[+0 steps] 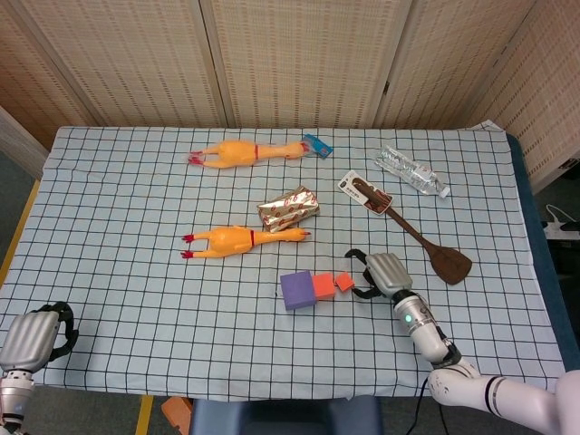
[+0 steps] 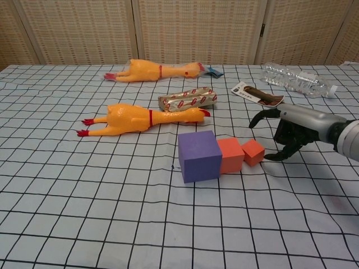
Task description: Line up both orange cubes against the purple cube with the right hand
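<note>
Your right hand (image 2: 287, 136) hovers just right of the row with its fingers spread and curved, holding nothing, almost no gap showing between its lower fingertip and the small orange cube (image 2: 253, 152). The purple cube (image 2: 199, 155) sits on the checked surface (image 2: 112, 213) with the larger orange cube (image 2: 230, 155) pressed flush against its right face, and the small cube sits just beside that one. In the chest view the small cube looks turned a little, with its near corner close to or touching the larger cube, so the line reads as nearly finished, not clean. If you want it tidier, bring the hand in low from the right and nudge the small cube's far side with a flat fingertip, pushing leftward along the row and not across it, so the cube squares up without shoving the other two out of place. Keep the push short and gentle; light blocks on cloth will probably skid or spin if struck off centre. Mind the brown spatula (image 1: 419, 239) behind the hand, and keep your wrist from sweeping into it. Your left hand (image 1: 34, 337) rests at the near left corner with fingers curled in on nothing; leave it there.
</note>
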Motion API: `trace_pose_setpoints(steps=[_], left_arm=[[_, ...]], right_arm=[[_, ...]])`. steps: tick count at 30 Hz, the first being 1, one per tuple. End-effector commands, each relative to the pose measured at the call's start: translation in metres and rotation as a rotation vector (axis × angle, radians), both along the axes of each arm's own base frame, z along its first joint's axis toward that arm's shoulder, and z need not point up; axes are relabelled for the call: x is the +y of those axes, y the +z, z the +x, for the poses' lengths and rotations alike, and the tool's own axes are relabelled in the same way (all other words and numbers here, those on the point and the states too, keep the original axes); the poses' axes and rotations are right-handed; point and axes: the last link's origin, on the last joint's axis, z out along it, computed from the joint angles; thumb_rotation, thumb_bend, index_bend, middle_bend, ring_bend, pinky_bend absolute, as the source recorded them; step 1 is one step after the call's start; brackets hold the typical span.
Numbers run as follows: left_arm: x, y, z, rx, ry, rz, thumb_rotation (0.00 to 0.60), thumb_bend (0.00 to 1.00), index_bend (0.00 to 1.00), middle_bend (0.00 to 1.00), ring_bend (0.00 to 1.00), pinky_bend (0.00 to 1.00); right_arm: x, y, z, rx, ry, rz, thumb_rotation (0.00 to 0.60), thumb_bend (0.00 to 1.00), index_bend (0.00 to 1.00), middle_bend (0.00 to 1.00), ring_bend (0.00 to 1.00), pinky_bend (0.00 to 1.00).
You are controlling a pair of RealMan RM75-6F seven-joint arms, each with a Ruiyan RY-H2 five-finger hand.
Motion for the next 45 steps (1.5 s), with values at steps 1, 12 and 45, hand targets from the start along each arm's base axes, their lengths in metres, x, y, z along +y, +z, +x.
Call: trace_pose_setpoints(steps=[1,12,45], left_arm=[[0.000,0.000,0.000,0.000,0.000,0.000,0.600,0.41,0.27,0.39,0.41,0.52],[0.000,0.000,0.000,0.001,0.000,-0.001,0.600,0.41,0.27,0.39,0.41,0.52],[-0.001,0.000,0.001,0.001,-0.001,-0.002,0.600,0.41,0.27,0.40,0.41,0.52]], right_arm=[[0.001,0.004,-0.001,-0.002,-0.003,0.001,0.600,0.13,0.30,0.96,0.88,0.91],[0.013,0.019,-0.002,0.058,-0.024,0.000,0.600,0.48,0.45,0.96,0.88,0.92],[0.010,0.018,-0.015,-0.044,-0.173,0.113,0.600,0.66,0.49,0.97,0.89,0.93]])
